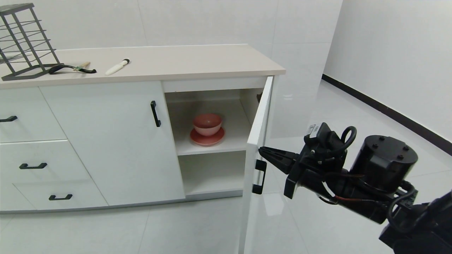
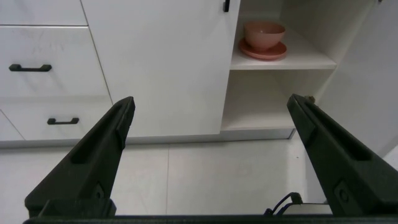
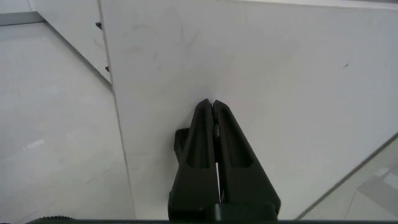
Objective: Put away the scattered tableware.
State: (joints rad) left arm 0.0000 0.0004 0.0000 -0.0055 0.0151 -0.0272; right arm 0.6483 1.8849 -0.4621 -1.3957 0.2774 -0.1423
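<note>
Left claw (image 2: 211, 102): fingers wide apart, low over the floor. The round pink bowl (image 2: 264, 32) on the flat pink plate (image 2: 264, 52) sits well ahead of it, on the cabinet's upper shelf (image 2: 311, 61).

Right claw (image 1: 263, 151): fingers pressed together, tips at the open white cabinet door (image 1: 258, 123). Black door handle (image 1: 259, 176) just below the tips.

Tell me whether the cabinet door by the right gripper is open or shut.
Open. The cabinet door stands swung outward, exposing the shelf with a pink bowl on a plate.
</note>
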